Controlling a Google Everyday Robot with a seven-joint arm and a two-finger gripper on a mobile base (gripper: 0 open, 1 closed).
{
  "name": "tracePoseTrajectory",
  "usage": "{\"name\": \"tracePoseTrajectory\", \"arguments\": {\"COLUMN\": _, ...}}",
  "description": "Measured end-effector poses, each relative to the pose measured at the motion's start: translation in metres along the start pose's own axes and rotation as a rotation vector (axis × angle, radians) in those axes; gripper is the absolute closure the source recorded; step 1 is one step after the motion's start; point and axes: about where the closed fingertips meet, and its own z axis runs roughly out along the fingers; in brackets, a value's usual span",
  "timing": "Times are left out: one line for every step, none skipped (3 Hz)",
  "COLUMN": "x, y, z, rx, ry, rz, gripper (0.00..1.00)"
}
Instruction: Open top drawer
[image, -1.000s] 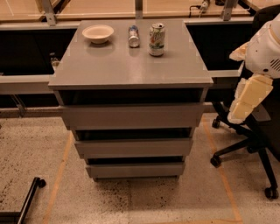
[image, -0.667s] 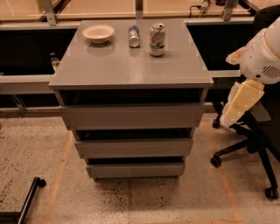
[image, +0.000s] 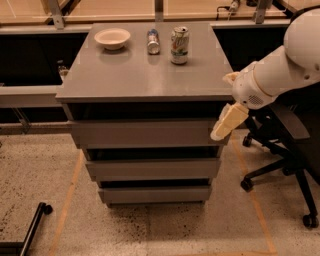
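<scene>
Hovering hand (image: 220, 132), right end of top drawer (image: 145, 133)

Warm, dim light comes from above. A dark shadow lies over the top drawer (image: 145, 133). The gripper (image: 219, 133) at its right end looks pale yellow.

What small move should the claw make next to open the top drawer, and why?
Probably ease the claw into the dark gap above the top drawer to hook its front's upper edge: the claw sits at that front's right end, no handle shows, and the drawer looks shut.
</scene>
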Motion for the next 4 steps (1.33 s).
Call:
{"name": "tracePoseTrajectory", "arguments": {"x": 0.001, "y": 0.000, "z": 0.002, "rx": -0.002, "ry": -0.001, "rz": 0.002, "gripper": 0.00}}
{"name": "tracePoseTrajectory", "arguments": {"x": 0.005, "y": 0.007, "z": 0.005, "rx": -0.019, "ry": 0.013, "rz": 0.011, "gripper": 0.00}}
{"name": "tracePoseTrajectory", "arguments": {"x": 0.006, "y": 0.013, "z": 0.025, "rx": -0.036, "ry": -0.024, "rz": 0.030, "gripper": 0.00}}
{"name": "tracePoseTrajectory", "arguments": {"x": 0.007, "y": 0.014, "z": 0.052, "rx": -0.058, "ry": -0.064, "rz": 0.049, "gripper": 0.00}}
